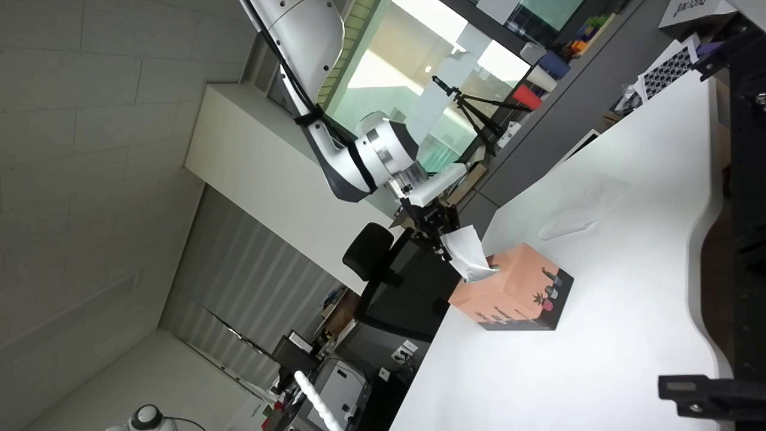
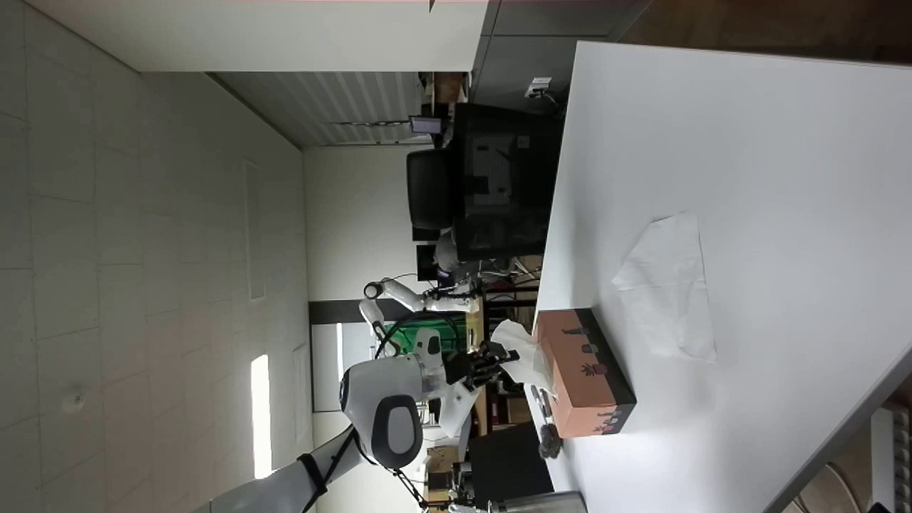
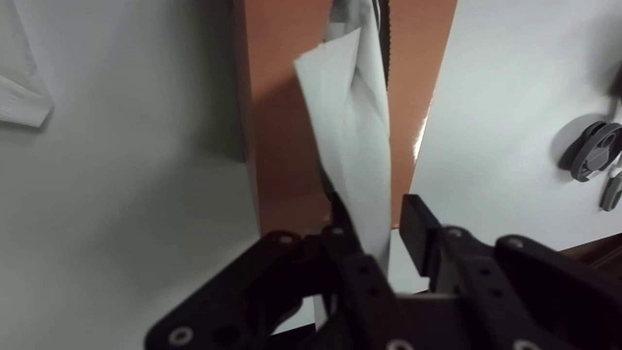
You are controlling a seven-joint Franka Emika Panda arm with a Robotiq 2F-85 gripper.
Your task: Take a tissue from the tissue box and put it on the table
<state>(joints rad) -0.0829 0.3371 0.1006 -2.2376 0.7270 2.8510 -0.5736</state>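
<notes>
White table [image 3: 141,184] below; wrist view: tissue box [image 3: 289,131] at 12 o'clock. Gripper [image 3: 376,216] fingers apart, tissue [image 3: 362,121] between. Expect light, soft, easily torn paper; pinch its upright middle.

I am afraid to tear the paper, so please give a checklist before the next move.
1. Tissue box upright on the table: ok.
2. Loose tissue lying on the table: ok.
3. Gripper with protruding tissue between its jaws: ok, judging by the wrist view.
4. Jaws closed on it: not ok, gap visible.
5. That tissue free of the box: not ok, lower end inside.
6. That tissue untorn: cannot tell.
</notes>
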